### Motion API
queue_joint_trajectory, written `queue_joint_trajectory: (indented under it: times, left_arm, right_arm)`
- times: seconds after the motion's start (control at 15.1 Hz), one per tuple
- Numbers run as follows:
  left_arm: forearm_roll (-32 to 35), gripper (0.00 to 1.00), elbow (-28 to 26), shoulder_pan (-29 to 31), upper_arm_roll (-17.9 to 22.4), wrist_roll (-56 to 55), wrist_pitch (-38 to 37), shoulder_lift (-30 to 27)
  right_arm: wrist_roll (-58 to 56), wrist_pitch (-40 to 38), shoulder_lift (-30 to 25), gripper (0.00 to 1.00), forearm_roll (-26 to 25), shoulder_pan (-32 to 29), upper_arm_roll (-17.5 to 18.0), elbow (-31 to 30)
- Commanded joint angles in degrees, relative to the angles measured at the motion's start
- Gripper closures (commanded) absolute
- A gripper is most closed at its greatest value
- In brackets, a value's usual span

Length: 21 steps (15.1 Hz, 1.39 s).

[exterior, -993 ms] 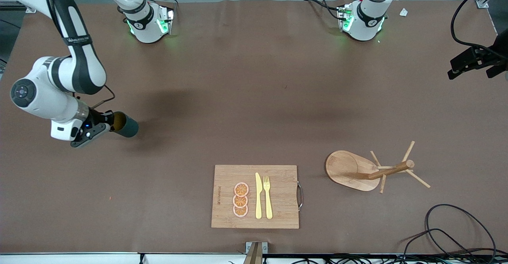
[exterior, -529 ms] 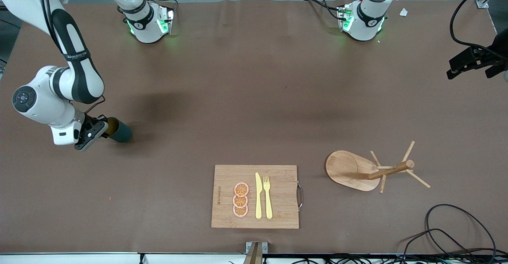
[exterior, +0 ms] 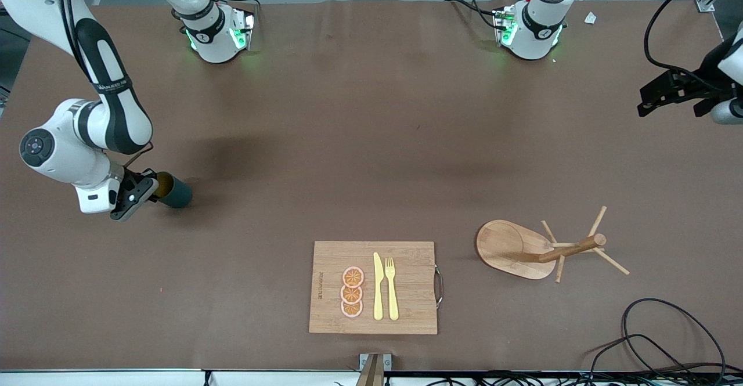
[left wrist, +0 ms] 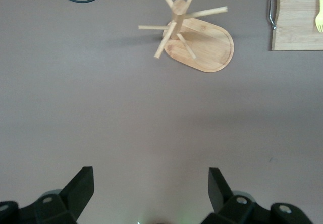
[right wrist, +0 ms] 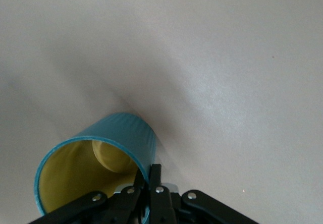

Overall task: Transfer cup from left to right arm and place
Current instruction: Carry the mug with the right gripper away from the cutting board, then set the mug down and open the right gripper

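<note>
Right tool (exterior: pixel 152 191) clenched on the rim of the cup (exterior: pixel 173 190), low over the right arm's end of the desk (exterior: pixel 371 142). Cup about upright, mouth up toward the tool, base pointing down toward the desk; contact with the desk surface not determinable. Teal wall and yellow inside confirmed in the right wrist view, cup (right wrist: pixel 96 168) gripped at its rim by closed fingers (right wrist: pixel 154 193).

Left tool (exterior: pixel 667 93) released, fingers (left wrist: pixel 81 188) spread wide with nothing between them, held high over the left arm's end of the desk; arm moving.

Wooden mug tree (exterior: pixel 540 246) standing on its oval base toward the left arm's end. Cutting board (exterior: pixel 374 287) near the front camera's edge, carrying three orange slices (exterior: pixel 352 292), a yellow knife (exterior: pixel 378 286) and a yellow fork (exterior: pixel 392 287) side by side. Black cable (exterior: pixel 667 339) looped at the desk corner nearest the camera, left arm's end.
</note>
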Motion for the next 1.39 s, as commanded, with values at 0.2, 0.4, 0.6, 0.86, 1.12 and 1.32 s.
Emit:
queue_joint_trajectory:
  times: [0.2, 0.4, 0.6, 0.86, 1.12, 1.32]
  left_arm:
    - [0.2, 0.00, -3.1, 0.1, -2.1, -0.2, 3.8, -1.3]
    - [0.2, 0.00, -3.3, 0.1, -2.3, -0.3, 3.7, -2.5]
    - [0.2, 0.00, -4.1, 0.1, -2.3, -0.2, 3.5, -2.8]
    - [0.1, 0.00, -3.9, 0.2, -2.3, -0.3, 3.5, -2.5]
    - [0.2, 0.00, -3.5, -0.1, -2.2, -0.3, 5.3, -1.4]
    - [3.2, 0.00, -3.3, -0.1, -3.5, -0.5, 5.8, -1.3]
  right_arm:
    - [-0.5, -0.5, -0.8, 1.00, -1.8, -2.0, 0.6, -0.5]
    - [-0.5, -0.5, -0.8, 0.95, -1.8, -2.0, 0.4, -0.5]
    - [-0.1, -0.6, -0.8, 0.00, -1.8, -2.3, 0.4, -0.4]
    - [2.0, -4.9, -0.8, 0.00, -1.8, -2.9, 0.4, 1.9]
    - [6.9, -16.4, -1.5, 0.00, -1.8, -2.8, 0.4, 7.6]
    - [15.8, -25.6, -3.1, 0.00, -1.8, -2.0, 0.7, 12.0]
